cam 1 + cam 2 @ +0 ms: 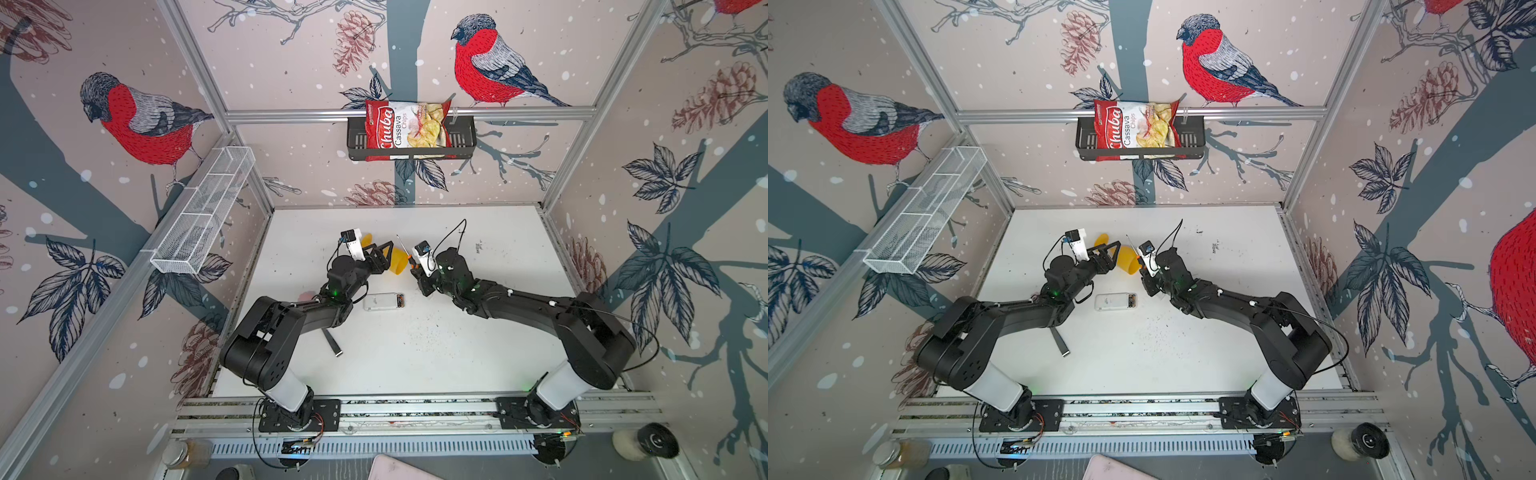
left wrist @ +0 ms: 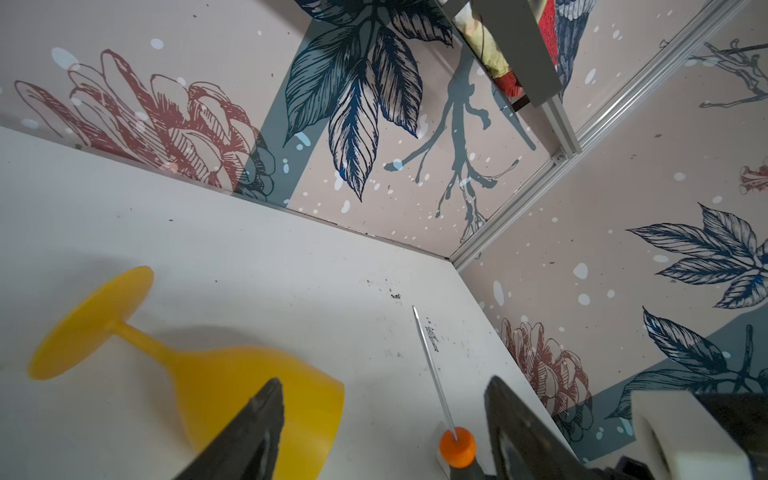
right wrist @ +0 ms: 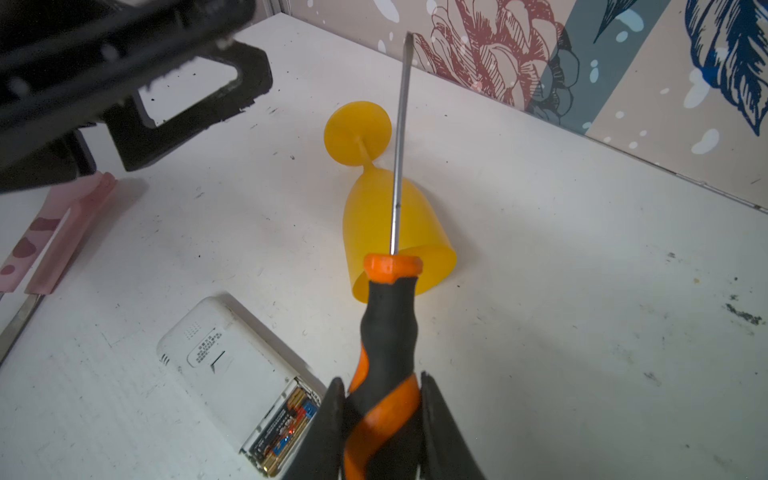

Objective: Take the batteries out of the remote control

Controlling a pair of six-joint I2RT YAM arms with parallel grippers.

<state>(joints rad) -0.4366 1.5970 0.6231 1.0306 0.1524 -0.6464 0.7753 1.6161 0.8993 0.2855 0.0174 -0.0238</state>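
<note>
Right now my right gripper is clamped narrow round the orange-and-black twisted handle of a slim steel-shafted screwdriver. In the right wrist view the shaft crosses in front of a yellow plastic goblet.

That goblet lies on its side on the white tabletop, just above the centre of both top views. Its round foot points to the upper left and its open mouth faces the lower right.

My left gripper has its jaws spread wide with nothing between them. In both top views it sits over the goblet's stem, but I cannot tell whether it touches the plastic. The two grippers are close together, with the goblet's bowl between them.

The white rectangular remote control lies back-up at the centre of both top views, just below the grippers and between the two forearms. Its compartment is open at the right end, and the small black, gold and blue batteries sit there side by side — neither gripper is touching them or the remote.

A pink flat piece with darker blotches lies near the left arm. A dark flat strip rests on the table below the left forearm, in the lower middle of a top view.
</note>
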